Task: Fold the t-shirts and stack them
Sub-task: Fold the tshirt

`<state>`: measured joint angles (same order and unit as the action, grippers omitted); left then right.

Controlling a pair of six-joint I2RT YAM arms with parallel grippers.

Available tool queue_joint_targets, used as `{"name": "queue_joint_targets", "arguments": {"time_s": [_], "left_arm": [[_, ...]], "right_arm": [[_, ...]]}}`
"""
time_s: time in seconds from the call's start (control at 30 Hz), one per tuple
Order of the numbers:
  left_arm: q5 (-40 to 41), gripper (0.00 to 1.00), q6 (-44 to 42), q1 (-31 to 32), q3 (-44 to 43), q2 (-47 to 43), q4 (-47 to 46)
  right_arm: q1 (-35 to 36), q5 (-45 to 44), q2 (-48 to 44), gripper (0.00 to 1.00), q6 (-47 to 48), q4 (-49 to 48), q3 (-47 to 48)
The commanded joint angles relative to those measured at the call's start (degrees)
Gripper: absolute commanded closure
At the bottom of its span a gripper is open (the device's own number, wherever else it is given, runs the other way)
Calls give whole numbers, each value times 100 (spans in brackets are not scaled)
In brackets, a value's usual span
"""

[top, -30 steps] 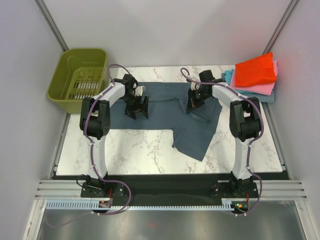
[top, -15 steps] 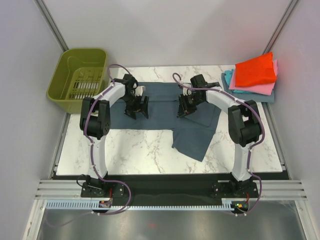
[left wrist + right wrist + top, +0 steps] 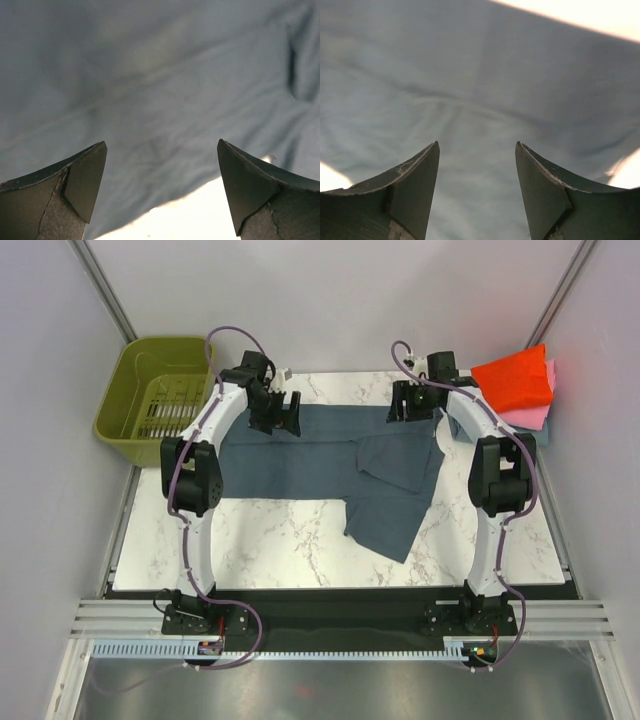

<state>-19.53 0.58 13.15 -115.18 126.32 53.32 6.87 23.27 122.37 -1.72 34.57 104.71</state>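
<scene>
A slate blue-grey t-shirt (image 3: 340, 455) lies spread across the marble table, its right part folded over, one flap reaching toward the front. My left gripper (image 3: 279, 416) hovers open over the shirt's far left edge; the left wrist view shows the cloth (image 3: 165, 90) below wide-apart fingers with nothing between them. My right gripper (image 3: 410, 408) stands open above the shirt's far right edge; its wrist view shows the grey cloth (image 3: 480, 115) under empty fingers. Folded t-shirts in red-orange (image 3: 512, 382), pink (image 3: 530, 416) and teal lie stacked at the far right corner.
An olive-green plastic basket (image 3: 158, 398) stands on the table's far left corner. White walls with metal posts close in the back and sides. The marble table (image 3: 260, 535) shows bare in front of the shirt.
The right gripper let go of the shirt fold, opened and drew back to the far right edge. The left gripper moved away from me to the far left edge and opened wider.
</scene>
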Motion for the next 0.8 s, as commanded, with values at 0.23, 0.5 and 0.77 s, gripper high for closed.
{"name": "queue_joint_targets", "arguments": {"time_s": [0.23,0.5,0.77], "left_arm": [[1452,7,-374,-286,-998,1069,-120],[1504,6,-418,-357,-1244,1430,-50],[1505,6,-550,-357,-1736,1834,-59]], "right_arm": [[-239,-832,938,28,383,-108,682],[-327,-903,1307,28,409,-91,946],[-345,-1280,1834,23,479,-55,1526]]}}
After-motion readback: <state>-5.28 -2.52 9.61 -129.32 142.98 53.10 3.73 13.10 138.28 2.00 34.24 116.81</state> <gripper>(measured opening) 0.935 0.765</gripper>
